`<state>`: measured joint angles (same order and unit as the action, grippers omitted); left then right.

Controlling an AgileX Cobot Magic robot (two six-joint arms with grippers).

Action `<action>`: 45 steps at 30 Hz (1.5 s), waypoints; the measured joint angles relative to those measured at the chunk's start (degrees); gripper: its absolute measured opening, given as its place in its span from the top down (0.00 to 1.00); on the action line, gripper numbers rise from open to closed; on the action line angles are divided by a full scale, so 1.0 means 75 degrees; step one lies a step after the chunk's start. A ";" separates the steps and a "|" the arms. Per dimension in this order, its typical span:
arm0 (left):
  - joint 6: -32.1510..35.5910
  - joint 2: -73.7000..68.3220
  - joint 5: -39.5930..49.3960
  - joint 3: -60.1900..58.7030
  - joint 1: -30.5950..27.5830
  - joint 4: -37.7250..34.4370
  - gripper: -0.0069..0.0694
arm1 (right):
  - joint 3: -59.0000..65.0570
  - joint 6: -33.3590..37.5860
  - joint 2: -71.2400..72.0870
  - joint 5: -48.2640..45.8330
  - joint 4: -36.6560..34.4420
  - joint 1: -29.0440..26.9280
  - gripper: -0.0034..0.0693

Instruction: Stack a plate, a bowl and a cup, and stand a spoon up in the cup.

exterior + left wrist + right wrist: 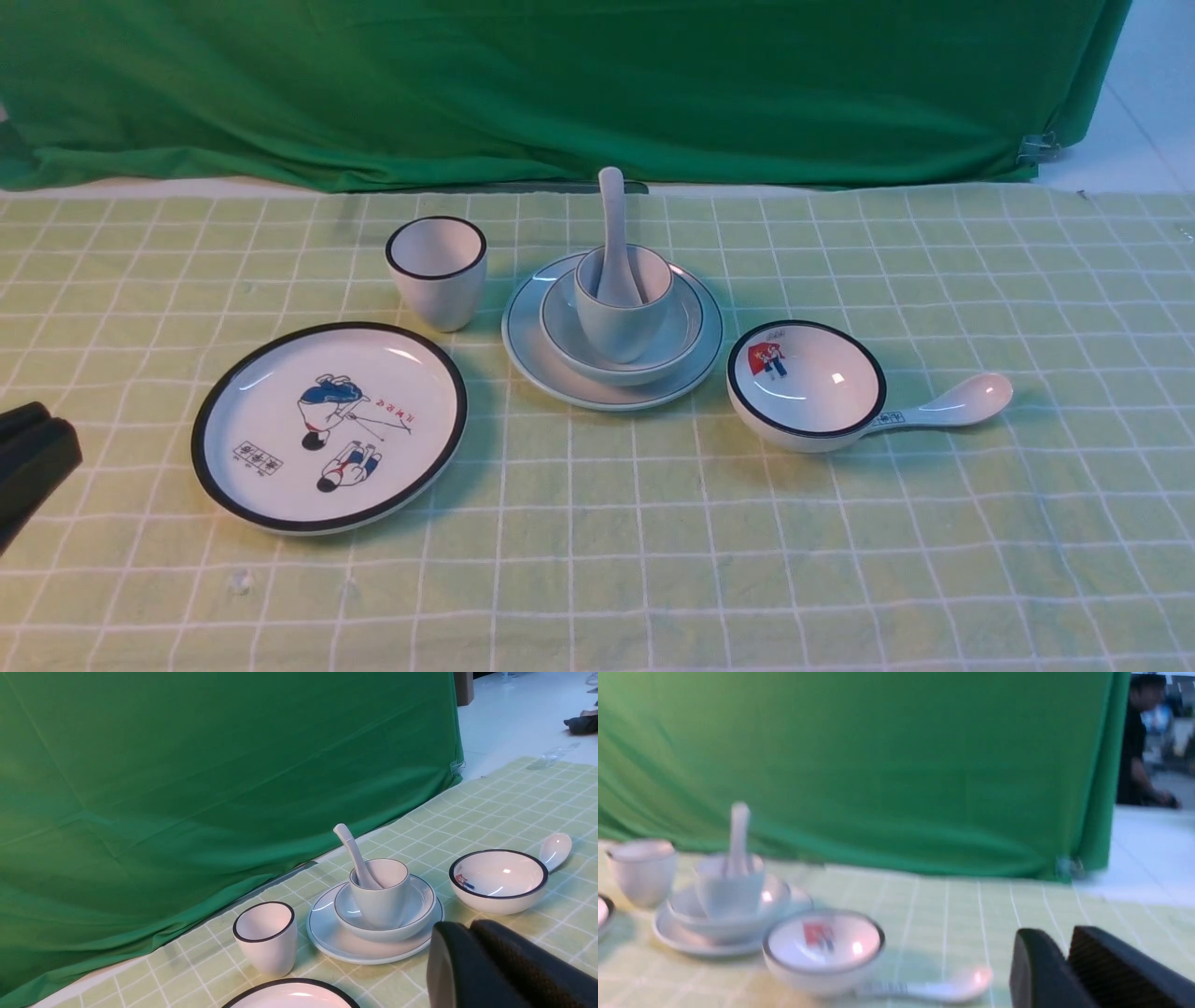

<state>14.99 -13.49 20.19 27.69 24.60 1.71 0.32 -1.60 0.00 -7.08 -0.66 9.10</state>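
Nearest to me, my left gripper (33, 462) is held high at the table's near edge, well clear of the stack and to its left, jaws clenched on nothing. My right gripper (1064, 970) is out of the front view; its wrist picture is blurred and the black fingers (1036, 975) look close together with nothing between them, but I cannot tell whether they are closed or slightly parted.

Next out, nearer than the stack and to its left, lies the cartoon plate (329, 427). Just right of the stack sits the thick-rimmed bowl (806, 385), and the marked spoon (943, 405) lies touching its far right side. I judge these to be lookalikes, left apart on purpose.

Then the stack itself, on the checked cloth (653, 560): the plate (560, 359) is at the bottom for the widest footing, the bowl (677, 341) sits centred in it, the cup (621, 317) stands upright in the bowl, and the spoon (613, 224) stands in the cup with its handle up and leaning a little back. The task looks done.

Left of the stack, slightly farther, stands the thick-rimmed cup (437, 271). Beyond everything hangs the green backdrop (560, 84).
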 joint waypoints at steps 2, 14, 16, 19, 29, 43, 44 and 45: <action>0.0000 0.0000 0.0000 0.0000 0.0000 0.0000 0.90 | 0.0000 0.0000 0.0000 -0.0240 -0.0095 -0.0045 0.77; 0.0000 0.0000 0.0000 0.0000 0.0000 0.0000 0.90 | 0.0000 0.0606 0.0000 -0.0699 -0.0279 -0.0686 0.92; 0.0000 0.0000 0.0000 0.0000 0.0000 0.0000 0.90 | 0.0000 0.0655 0.0000 -0.0699 -0.0279 -0.0689 0.92; 0.0000 0.0000 0.0000 0.0000 0.0000 0.0000 0.89 | 0.0000 0.0664 0.0000 -0.0699 -0.0279 -0.0689 0.92; 0.0000 0.0000 0.0000 0.0000 0.0000 0.0000 0.89 | 0.0000 0.0829 0.0000 -0.0729 -0.0279 -0.0696 0.91; 0.0000 0.0000 0.0000 0.0000 0.0000 0.0000 0.89 | 0.0000 0.0837 0.0000 -0.0746 -0.0279 -0.0698 0.85; 0.0000 0.0000 0.0000 0.0000 0.0000 0.0000 0.89 | 0.0000 0.0837 0.0000 -0.0746 -0.0279 -0.0698 0.85; 0.0000 0.0000 0.0000 0.0000 0.0000 0.0000 0.89 | 0.0000 0.0837 0.0000 -0.0752 -0.0279 -0.0698 0.84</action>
<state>14.99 -13.49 20.19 27.69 24.60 1.71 0.32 4.68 0.00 -12.72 -2.76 3.86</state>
